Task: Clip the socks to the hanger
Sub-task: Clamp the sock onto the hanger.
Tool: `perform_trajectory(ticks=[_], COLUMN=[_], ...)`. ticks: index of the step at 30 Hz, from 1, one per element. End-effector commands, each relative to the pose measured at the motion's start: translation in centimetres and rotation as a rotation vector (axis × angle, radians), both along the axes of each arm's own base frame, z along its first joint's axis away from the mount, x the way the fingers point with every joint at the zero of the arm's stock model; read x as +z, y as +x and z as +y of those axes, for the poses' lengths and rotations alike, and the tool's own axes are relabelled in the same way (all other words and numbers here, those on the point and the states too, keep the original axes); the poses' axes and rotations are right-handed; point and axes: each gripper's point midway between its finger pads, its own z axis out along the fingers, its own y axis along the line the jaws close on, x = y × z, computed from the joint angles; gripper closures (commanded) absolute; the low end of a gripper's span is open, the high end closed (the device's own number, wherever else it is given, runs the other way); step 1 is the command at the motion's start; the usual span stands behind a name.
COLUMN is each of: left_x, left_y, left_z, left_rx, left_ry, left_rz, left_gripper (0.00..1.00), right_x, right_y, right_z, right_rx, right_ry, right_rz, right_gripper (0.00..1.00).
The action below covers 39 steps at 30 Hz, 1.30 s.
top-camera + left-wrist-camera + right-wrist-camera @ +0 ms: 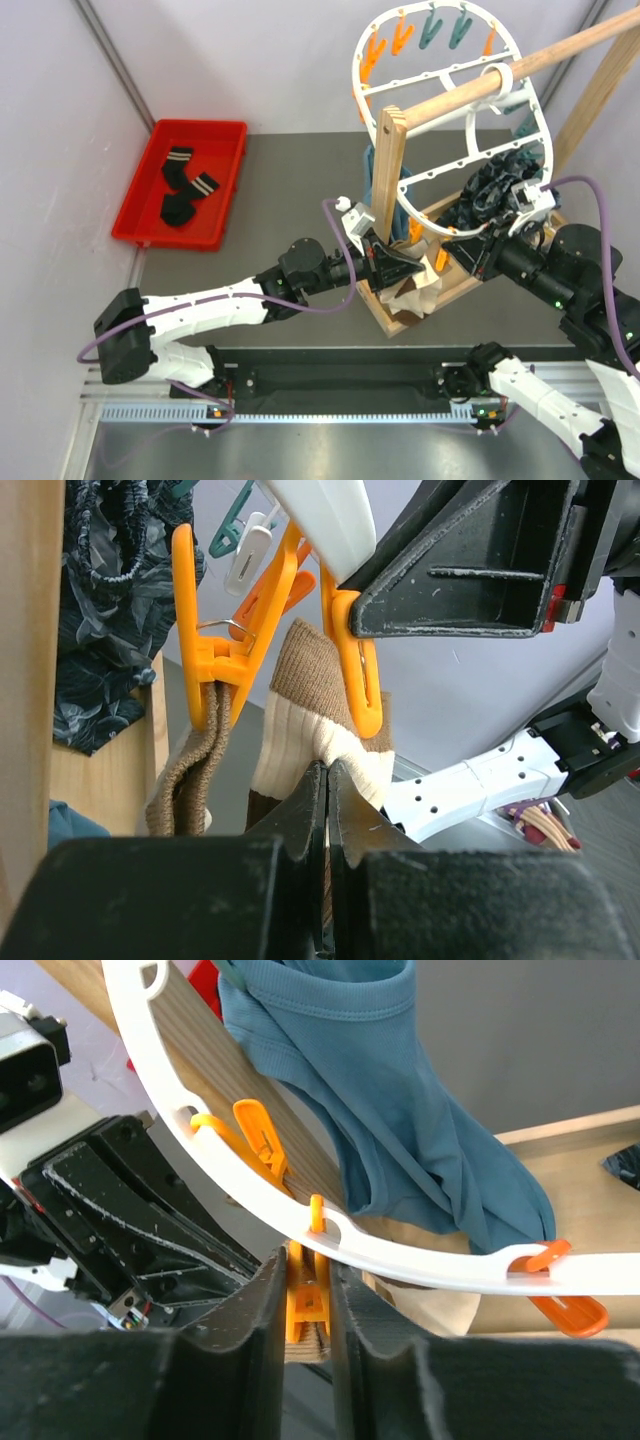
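Note:
The white oval hanger [372, 60] hangs on the wooden pole, its lower rim [420, 1258] crossing the right wrist view. My left gripper [328, 767] is shut on a banded brown and cream sock [300, 735] and holds its cuff up between the legs of an orange peg [358, 680]. My right gripper [305, 1265] is shut on that peg [308, 1305], squeezing it under the rim, with sock fabric at the peg's mouth. A second orange peg [213, 665] grips another brown sock [183, 775]. In the top view both grippers, left [400, 268] and right [458, 250], meet under the hanger.
A red tray [140, 205] at far left holds black socks [183, 190] with striped cuffs. The wooden post [388, 170] and pole [560, 55] of the rack stand close by. A blue garment [400, 1090] and dark patterned cloth [495, 190] hang on it.

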Motion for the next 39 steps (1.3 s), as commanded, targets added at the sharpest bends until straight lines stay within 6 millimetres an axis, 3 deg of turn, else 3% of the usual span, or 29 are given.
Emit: perform_trajectory(ticks=[1,11,15,23,30,33,39], left_x=[3.8,3.9,4.0,4.2,4.6,4.9,4.8], left_y=[-0.1,0.2,0.5,1.3,0.9,0.8,0.5], left_z=[0.2,0.6,1.0,1.7,2.0,2.2,2.3], left_rx=[0.009,0.039,0.059,0.120,0.105,0.105,0.090], left_ry=[-0.102,-0.087,-0.082,-0.056,-0.054,-0.056,-0.051], left_rz=[-0.040,-0.040,-0.040,-0.023,-0.024,-0.033,-0.040], left_gripper=[1.00,1.00,1.00,1.00,1.00,1.00,1.00], right_x=[0.1,0.9,1.2,2.2,0.2,-0.5,-0.8], right_y=[-1.1,-0.8,-0.4,-1.7,-1.0,-0.1,1.3], right_z=[1.0,0.4,-1.8,-6.7,-10.6,-11.0,-10.8], right_rx=[0.079,0.049,-0.050,-0.227,-0.449,-0.512,-0.545], right_ry=[0.016,-0.010,-0.066,-0.147,-0.186,-0.175,-0.168], right_rz=[0.019,-0.002,-0.019,-0.053,-0.053,-0.046,-0.067], right_gripper=[0.80,0.44,0.36,0.33,0.49,0.52,0.47])
